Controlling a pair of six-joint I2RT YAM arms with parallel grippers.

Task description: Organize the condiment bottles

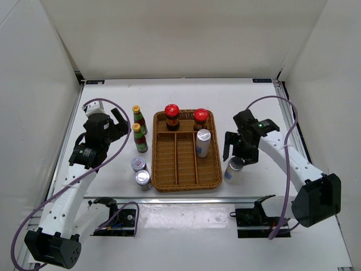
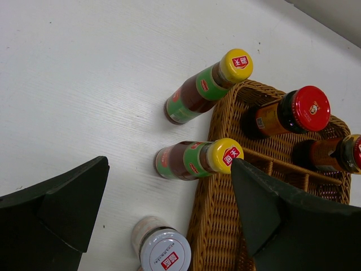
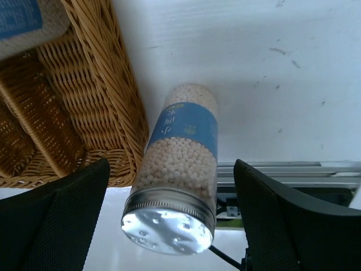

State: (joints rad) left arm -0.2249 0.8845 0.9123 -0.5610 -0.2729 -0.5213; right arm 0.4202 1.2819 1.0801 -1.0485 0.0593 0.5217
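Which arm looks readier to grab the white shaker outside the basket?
The right arm: open jaws poised over that shaker; the left arm is beyond the wicker tray, beside the sauce bottles.

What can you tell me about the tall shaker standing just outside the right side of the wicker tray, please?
The shaker is a tall clear cylinder filled with small white beads. It has a blue label around its middle and a shiny silver lid. It stands upright on the white table, close beside the wicker tray's right outer wall; whether they touch cannot be told. The open right gripper straddles it without touching.
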